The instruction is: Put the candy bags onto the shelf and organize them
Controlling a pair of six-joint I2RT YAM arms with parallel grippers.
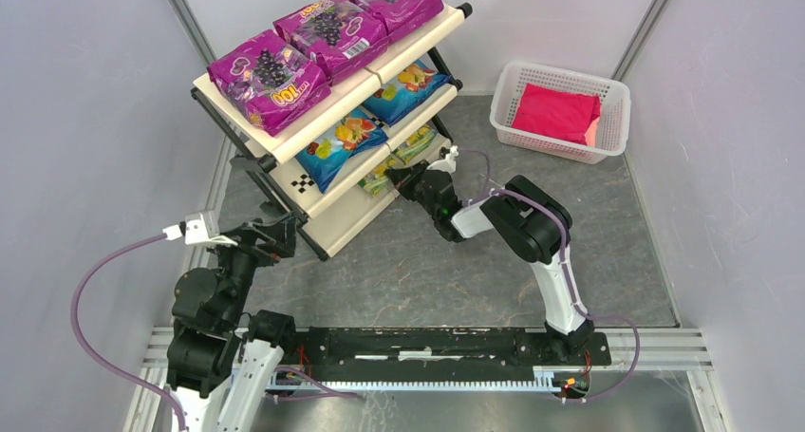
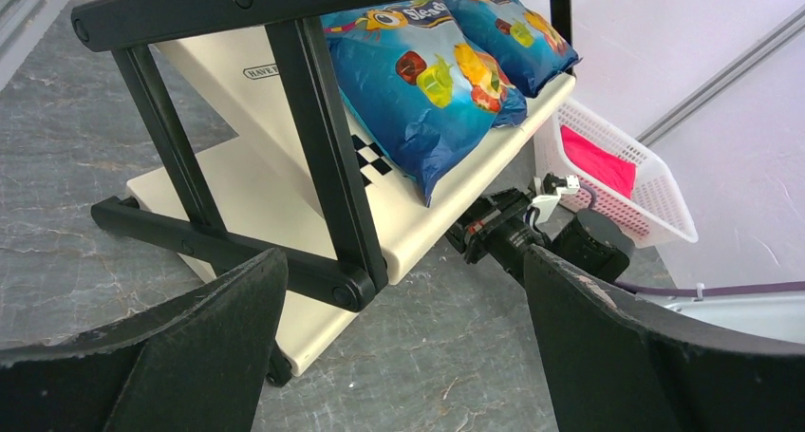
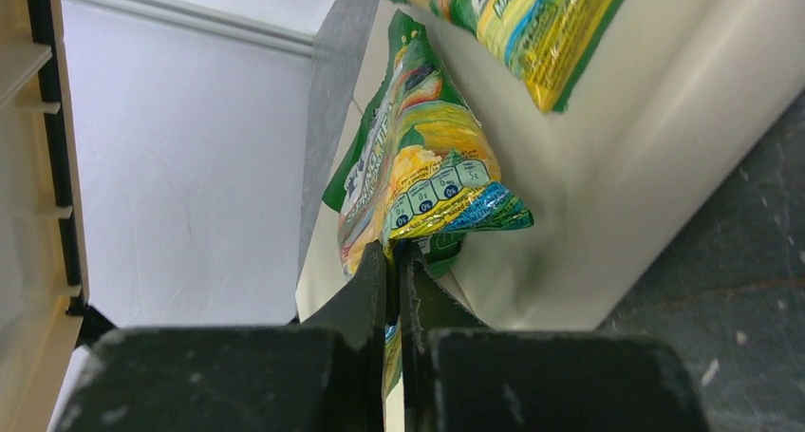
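Seating the green-yellow bag (image 3: 418,199) on the shelf's (image 1: 342,218) lowest tier, centre of the overhead view: right pincer (image 3: 397,253) clamps its edge seam; release only once flat beside the neighbouring bag (image 3: 532,24). Left pincer (image 2: 399,347) gapes empty.

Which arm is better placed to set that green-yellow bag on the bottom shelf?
Right. The right gripper is shut on the green-yellow bag at the shelf; the left gripper is open, empty.
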